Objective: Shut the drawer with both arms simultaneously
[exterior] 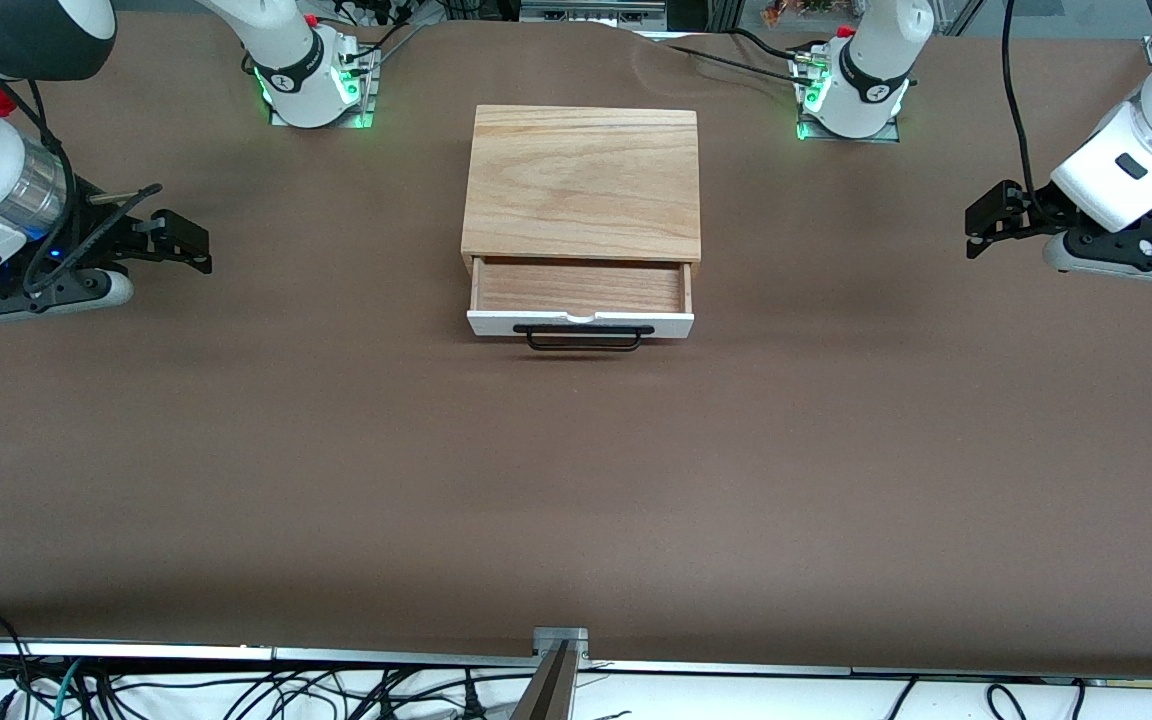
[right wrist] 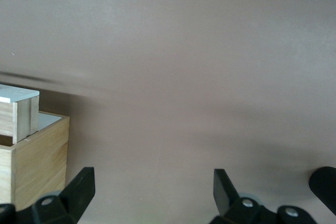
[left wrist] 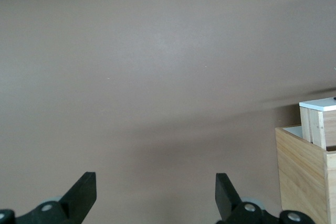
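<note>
The drawer (exterior: 581, 300) stands pulled out of its oak box (exterior: 582, 183) mid-desk, away from the edge where the arms are mounted. The left gripper (exterior: 976, 222) and right gripper (exterior: 191, 245), both spread wide and empty, hover near opposite desk ends. Closing it cleanly likely means both meeting the white front panel (exterior: 581, 323) evenly either side of the handle (exterior: 583, 338) and pushing together.

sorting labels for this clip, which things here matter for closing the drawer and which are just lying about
Part of the job:
- drawer, pulled out of the oak box
- left tool, open, over the table's left-arm end
- right tool, open, over the right-arm end

Just lying about:
- cables along the table edge nearest the front camera
</note>
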Tool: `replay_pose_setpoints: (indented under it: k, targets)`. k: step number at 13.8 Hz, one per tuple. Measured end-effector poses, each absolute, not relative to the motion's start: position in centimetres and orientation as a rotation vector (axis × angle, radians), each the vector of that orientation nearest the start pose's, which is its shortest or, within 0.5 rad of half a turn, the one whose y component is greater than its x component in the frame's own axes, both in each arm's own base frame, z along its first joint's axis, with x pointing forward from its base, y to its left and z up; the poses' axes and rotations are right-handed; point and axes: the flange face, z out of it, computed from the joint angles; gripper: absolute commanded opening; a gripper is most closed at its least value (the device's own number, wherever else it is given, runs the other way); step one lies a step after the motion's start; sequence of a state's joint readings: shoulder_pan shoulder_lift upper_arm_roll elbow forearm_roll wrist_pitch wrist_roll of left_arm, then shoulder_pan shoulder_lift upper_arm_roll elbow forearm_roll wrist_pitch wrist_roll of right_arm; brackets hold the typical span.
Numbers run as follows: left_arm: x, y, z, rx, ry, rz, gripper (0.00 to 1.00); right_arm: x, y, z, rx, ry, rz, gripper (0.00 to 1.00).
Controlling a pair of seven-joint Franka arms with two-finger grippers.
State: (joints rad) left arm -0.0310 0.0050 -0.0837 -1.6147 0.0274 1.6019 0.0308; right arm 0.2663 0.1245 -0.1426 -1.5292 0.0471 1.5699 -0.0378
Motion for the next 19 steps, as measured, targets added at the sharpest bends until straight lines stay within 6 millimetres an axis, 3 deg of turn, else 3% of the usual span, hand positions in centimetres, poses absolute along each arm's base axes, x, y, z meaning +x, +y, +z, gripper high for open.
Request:
replay_pose_setpoints:
  k: [5, 19]
  targets:
    - [55.4, -7.1, 60.2, -3.104, 0.254, 0.031, 1.00, 58.3, 8.3, 57.3, -3.102, -0.249, 0.132, 1.00]
    - [55.4, -7.2, 60.1, -3.104, 0.256, 0.033, 1.00, 58.4, 8.3, 57.2, -3.102, -0.248, 0.135, 1.00]
